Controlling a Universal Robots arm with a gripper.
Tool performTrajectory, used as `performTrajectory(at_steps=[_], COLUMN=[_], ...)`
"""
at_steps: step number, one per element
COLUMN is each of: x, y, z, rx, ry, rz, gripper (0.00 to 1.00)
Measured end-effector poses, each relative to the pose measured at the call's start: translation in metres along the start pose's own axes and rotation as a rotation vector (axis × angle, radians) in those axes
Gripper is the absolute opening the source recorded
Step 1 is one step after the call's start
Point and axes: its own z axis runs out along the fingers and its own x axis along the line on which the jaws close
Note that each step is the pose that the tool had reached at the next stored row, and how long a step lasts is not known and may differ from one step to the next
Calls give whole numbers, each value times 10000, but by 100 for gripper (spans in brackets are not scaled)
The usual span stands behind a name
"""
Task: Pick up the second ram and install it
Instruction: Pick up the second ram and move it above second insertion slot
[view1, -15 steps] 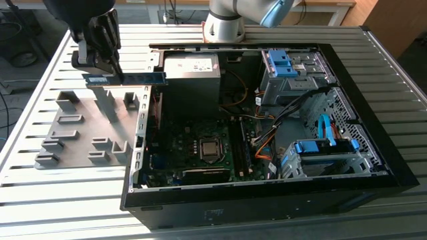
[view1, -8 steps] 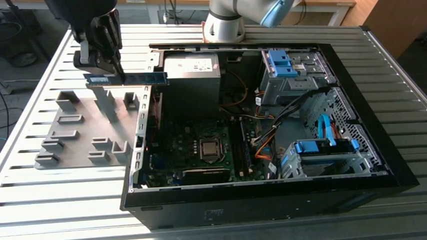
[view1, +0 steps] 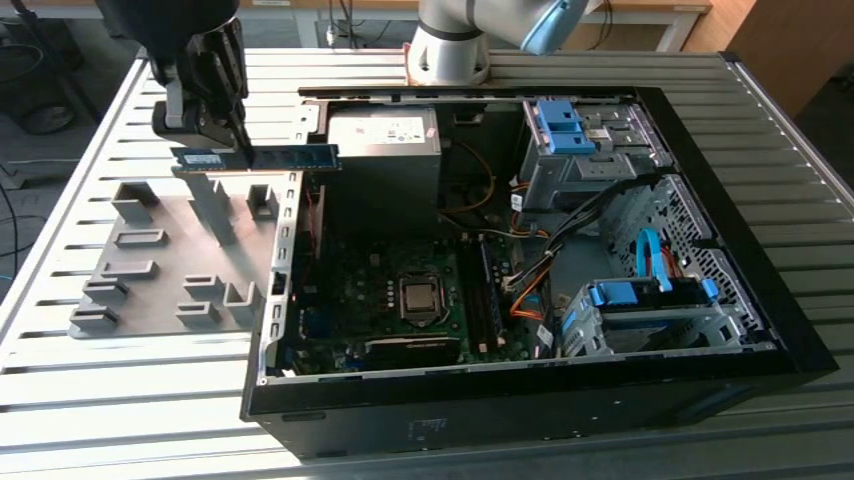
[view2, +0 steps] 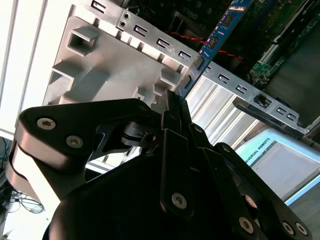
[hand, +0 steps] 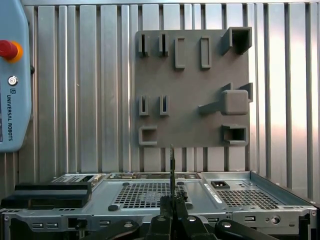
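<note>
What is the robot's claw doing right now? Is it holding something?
Gripper: closed, holding the second ram.

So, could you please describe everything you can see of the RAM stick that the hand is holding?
The second ram is a long, thin blue-green circuit board with dark chips and a small pale label. It is held in the air, level lengthwise and standing on edge. The hand pinches it partway along, shut on both faces. It hangs over the gap between the grey slotted holder and the open computer case, apparently touching neither.
</note>
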Motion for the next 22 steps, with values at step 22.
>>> performTrajectory(at_steps=[22], x=[-3], y=[-103], z=[1], rx=[0], ry=[0], rz=[0], gripper=[14])
